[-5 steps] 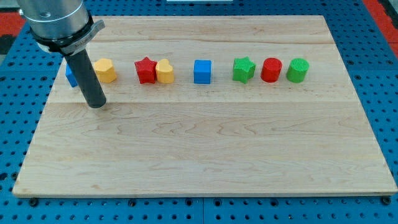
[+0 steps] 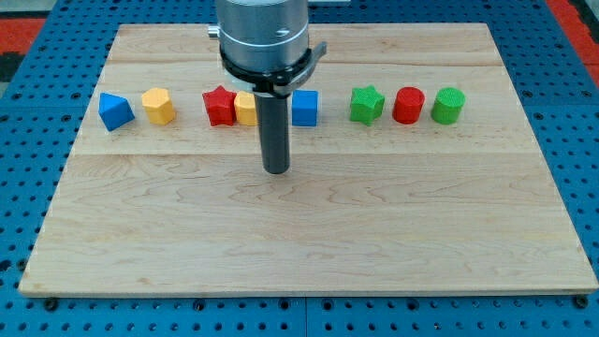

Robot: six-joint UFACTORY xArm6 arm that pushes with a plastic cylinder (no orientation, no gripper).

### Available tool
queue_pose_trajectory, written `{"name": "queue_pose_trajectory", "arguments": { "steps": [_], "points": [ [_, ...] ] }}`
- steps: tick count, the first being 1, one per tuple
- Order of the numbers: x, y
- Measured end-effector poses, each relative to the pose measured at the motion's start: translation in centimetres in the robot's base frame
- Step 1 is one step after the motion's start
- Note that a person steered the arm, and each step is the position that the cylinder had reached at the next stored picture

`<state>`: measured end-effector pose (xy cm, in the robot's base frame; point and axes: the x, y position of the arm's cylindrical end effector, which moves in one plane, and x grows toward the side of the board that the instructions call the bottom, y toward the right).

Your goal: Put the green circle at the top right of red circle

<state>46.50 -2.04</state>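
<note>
The green circle [image 2: 448, 106] stands at the right end of a row of blocks, just right of the red circle [image 2: 408, 105], nearly touching it. My tip [image 2: 276, 169] rests on the board near the middle, below the gap between the yellow heart and the blue cube, well left of both circles. The rod rises from it and covers part of the yellow heart.
Along the row from the view's left: a blue triangular block [image 2: 114, 110], a yellow hexagon [image 2: 158, 106], a red star [image 2: 219, 106], a yellow heart [image 2: 245, 109], a blue cube [image 2: 305, 108], a green star [image 2: 367, 104]. The wooden board [image 2: 309, 243] lies on a blue pegboard.
My tip has moved right, from beside the blue triangular block at the left end to the board's middle. The blue triangular block is now uncovered. No block has moved.
</note>
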Motion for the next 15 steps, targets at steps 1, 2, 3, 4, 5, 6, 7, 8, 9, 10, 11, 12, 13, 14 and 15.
{"name": "queue_pose_trajectory", "arguments": {
  "steps": [1,2,3,4,5,6,7,8,9,10,11,12,13,14,15],
  "points": [
    [0.0,4.4],
    [-0.1,8.8],
    [-1.2,13.5],
    [-2.4,20.9],
    [-5.6,23.2],
    [-10.5,23.8],
    [-16.1,23.6],
    [-15.3,26.1],
    [-12.7,27.0],
    [-9.7,26.6],
    [-9.4,25.7],
    [-10.4,24.4],
    [-11.1,23.3],
    [-10.8,23.2],
    [-12.0,20.9]
  ]
}}
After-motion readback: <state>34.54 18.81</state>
